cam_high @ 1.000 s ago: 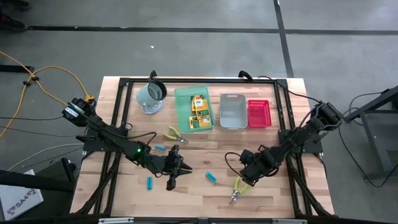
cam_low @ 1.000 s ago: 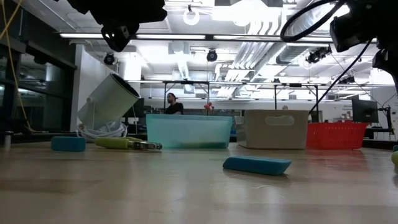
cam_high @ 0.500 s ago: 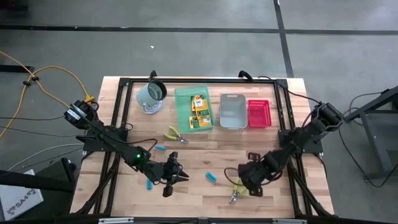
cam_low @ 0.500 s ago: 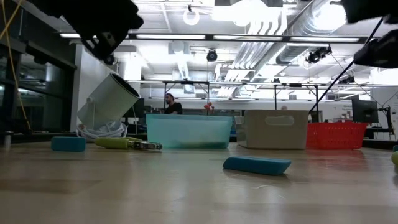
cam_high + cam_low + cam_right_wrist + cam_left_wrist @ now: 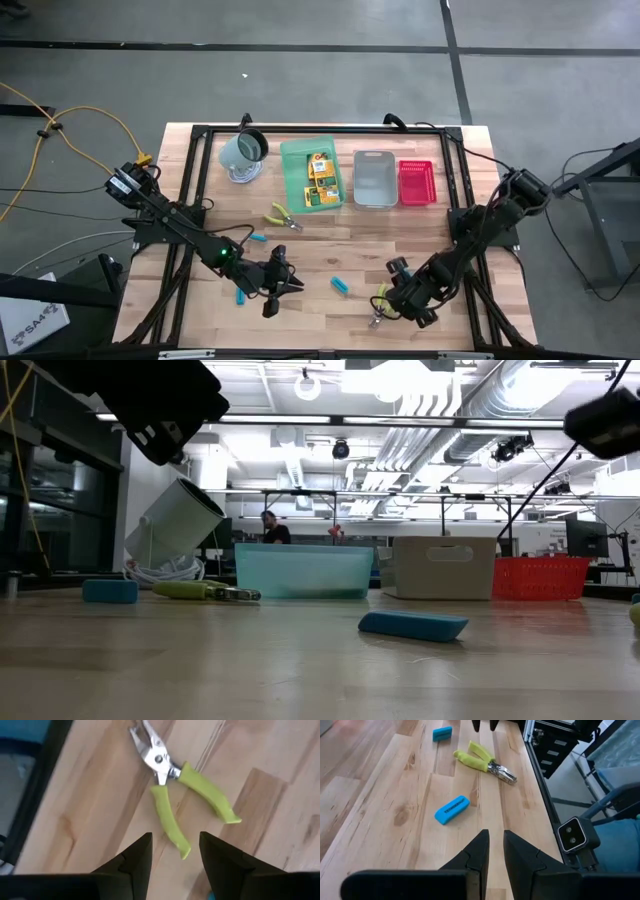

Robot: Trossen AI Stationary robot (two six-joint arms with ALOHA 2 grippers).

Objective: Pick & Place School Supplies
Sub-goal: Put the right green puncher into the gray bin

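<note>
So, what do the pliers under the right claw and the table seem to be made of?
Pliers: shiny silver jaws, likely bare metal; matte yellow-green handles, probably plastic or rubber sleeves. Table: pale planks with visible grain and seams, apparently wood with a smooth finish.

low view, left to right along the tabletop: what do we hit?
Cyan-blue piece → tilted mug → yellow-green-handled pliers → green tray → second cyan-blue piece → grey tray → red tray.
</note>
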